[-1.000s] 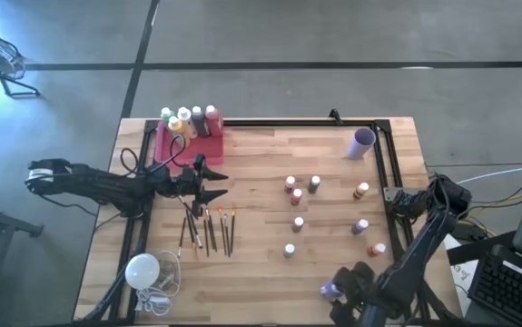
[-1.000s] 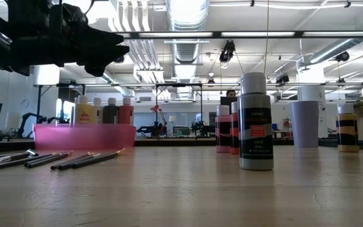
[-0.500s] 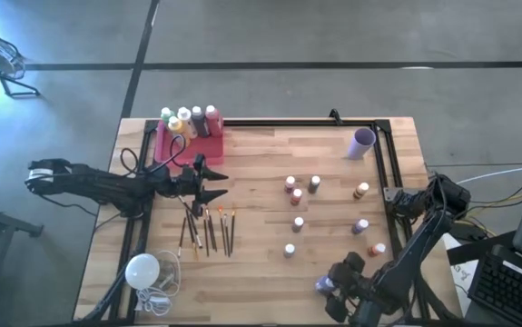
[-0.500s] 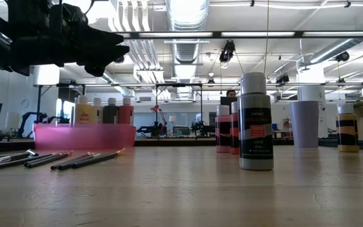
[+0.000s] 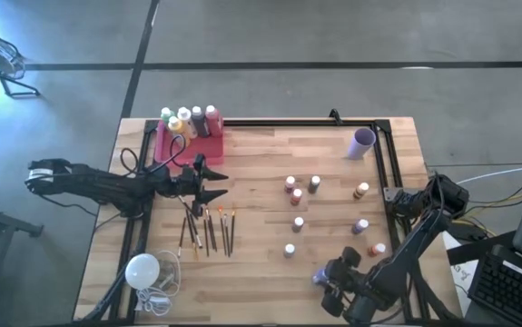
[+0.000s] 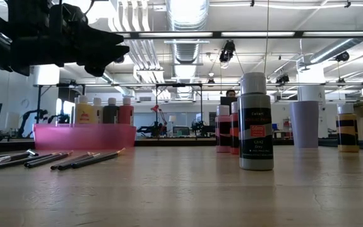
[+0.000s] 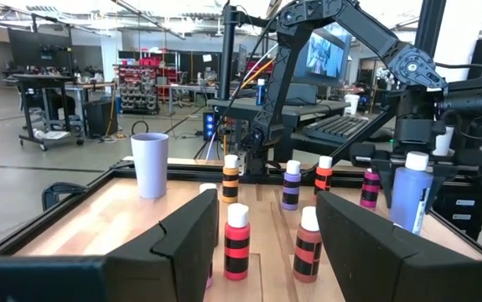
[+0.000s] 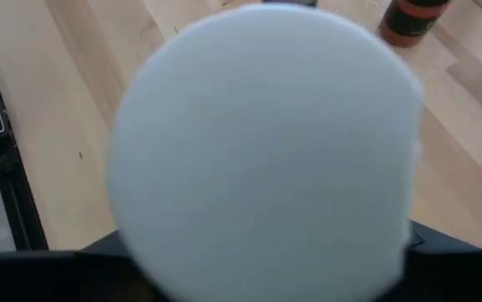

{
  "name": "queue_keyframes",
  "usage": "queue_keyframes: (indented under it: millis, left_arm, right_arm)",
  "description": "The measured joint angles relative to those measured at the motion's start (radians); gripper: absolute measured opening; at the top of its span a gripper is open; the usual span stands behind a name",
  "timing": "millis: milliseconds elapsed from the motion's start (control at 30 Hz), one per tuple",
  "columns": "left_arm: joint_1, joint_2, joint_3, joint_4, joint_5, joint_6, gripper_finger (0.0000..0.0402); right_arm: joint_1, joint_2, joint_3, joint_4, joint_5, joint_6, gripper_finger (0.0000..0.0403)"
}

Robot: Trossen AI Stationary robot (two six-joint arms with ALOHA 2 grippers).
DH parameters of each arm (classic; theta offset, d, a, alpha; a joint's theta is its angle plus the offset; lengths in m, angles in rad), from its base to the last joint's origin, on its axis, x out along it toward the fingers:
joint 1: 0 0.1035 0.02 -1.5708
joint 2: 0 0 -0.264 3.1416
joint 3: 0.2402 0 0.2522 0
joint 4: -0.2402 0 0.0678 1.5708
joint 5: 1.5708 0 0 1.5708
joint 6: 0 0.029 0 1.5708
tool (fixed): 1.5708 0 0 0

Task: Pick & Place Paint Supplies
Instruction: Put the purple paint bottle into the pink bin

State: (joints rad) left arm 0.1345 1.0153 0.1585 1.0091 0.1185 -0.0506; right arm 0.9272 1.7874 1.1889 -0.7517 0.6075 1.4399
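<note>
My right gripper (image 5: 329,280) is near the table's front right, shut on a lavender paint bottle (image 5: 319,276) with a white cap. That cap (image 8: 266,143) fills the right wrist view. Several small bottles (image 5: 297,222) stand loose on the wood right of centre. More bottles (image 5: 188,120) stand in a red tray (image 5: 165,145) at the far left. Thin dark paintbrushes (image 5: 208,229) lie flat in front of my left gripper (image 5: 220,185), which hovers open above the table with nothing between its fingers. My right gripper pinches the lavender bottle's top, at the cap and shoulder (image 7: 404,178), with one finger on each side. The fingers slant down from above and from the table's right. The bottle stands nearly upright below them; whether its base is on the table I cannot tell.
A lavender cup (image 5: 362,143) stands at the far right corner. A white bulb with a cord (image 5: 142,270) lies at the near left. A black frame rail (image 5: 383,173) runs along the table's right side. A grey bottle (image 6: 255,123) stands close in the low view.
My right gripper has moved a little toward the table's left and far edges and has rolled about its own axis, with the lavender bottle moving along between its fingers. Left arm, brushes and other bottles have kept still.
</note>
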Motion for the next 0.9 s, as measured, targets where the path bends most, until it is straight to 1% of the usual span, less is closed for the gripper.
queue_keyframes:
  millis: [133,233,500,700,767,867,900]
  left_arm:
    - [0.000,0.000,0.000,0.000,0.000,-0.004,0.0210]
    - [0.000,0.000,0.000,0.000,0.000,-0.005,0.0210]
    - [0.000,0.000,0.000,0.000,0.000,-0.020,0.0210]
    - [0.000,0.000,0.011,-0.001,0.005,-0.028,0.0210]
    - [0.001,0.000,0.024,-0.004,0.045,-0.037,0.0210]
    - [-0.002,0.000,0.060,-0.031,0.143,-0.048,0.0210]
    - [-0.008,0.005,0.076,-0.044,0.158,-0.048,0.0210]
  right_arm:
    - [-0.006,0.000,0.006,-0.001,-0.002,-0.048,0.0185]
    - [-0.011,0.001,0.013,-0.001,0.001,-0.076,0.0172]
    - [-0.024,0.001,0.036,-0.002,0.021,-0.133,0.0178]
    - [-0.041,0.001,0.108,-0.001,0.016,-0.232,0.0177]
    - [-0.049,0.001,0.141,0.000,0.012,-0.272,0.0180]
    - [-0.071,0.001,0.184,0.000,0.001,-0.342,0.0183]
    - [-0.082,0.001,0.195,0.000,0.002,-0.368,0.0182]
